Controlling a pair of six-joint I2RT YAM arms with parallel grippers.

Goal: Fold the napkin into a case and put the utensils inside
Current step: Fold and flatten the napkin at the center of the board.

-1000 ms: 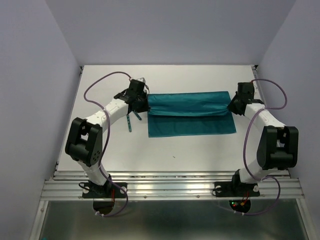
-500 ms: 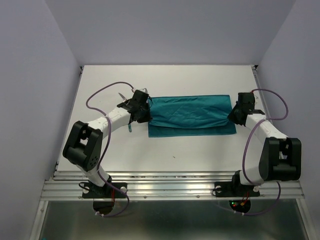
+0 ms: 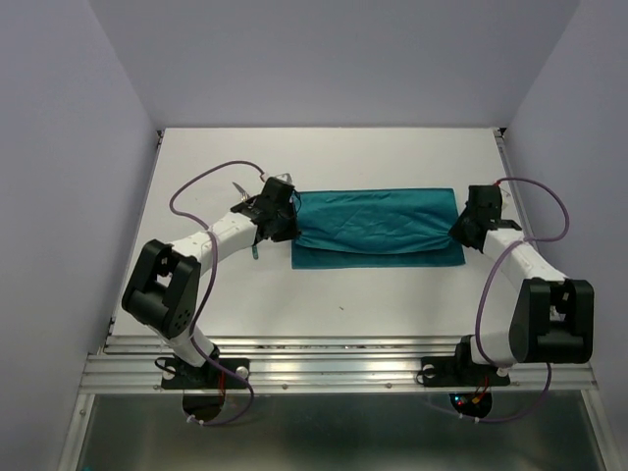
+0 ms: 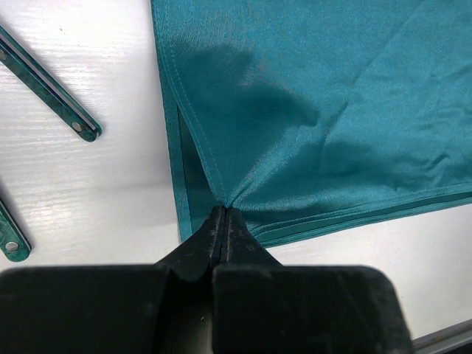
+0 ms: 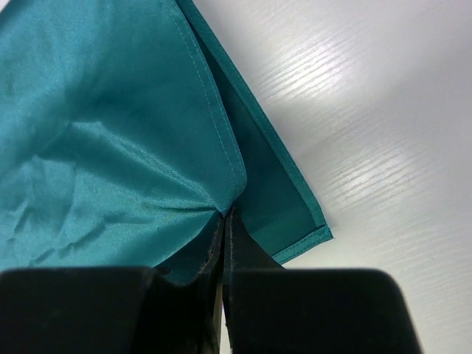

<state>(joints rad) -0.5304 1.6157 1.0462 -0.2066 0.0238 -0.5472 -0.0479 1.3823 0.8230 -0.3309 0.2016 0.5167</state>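
One napkin is pinched at both ends by left gripper and right gripper; two utensils are seen beside it.

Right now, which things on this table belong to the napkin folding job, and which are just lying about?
Part of the job:
- napkin, pinched at its ends by the left gripper and right gripper
- utensils, teal handles left of the cloth

Just lying about:
- nothing I can spot besides the table itself
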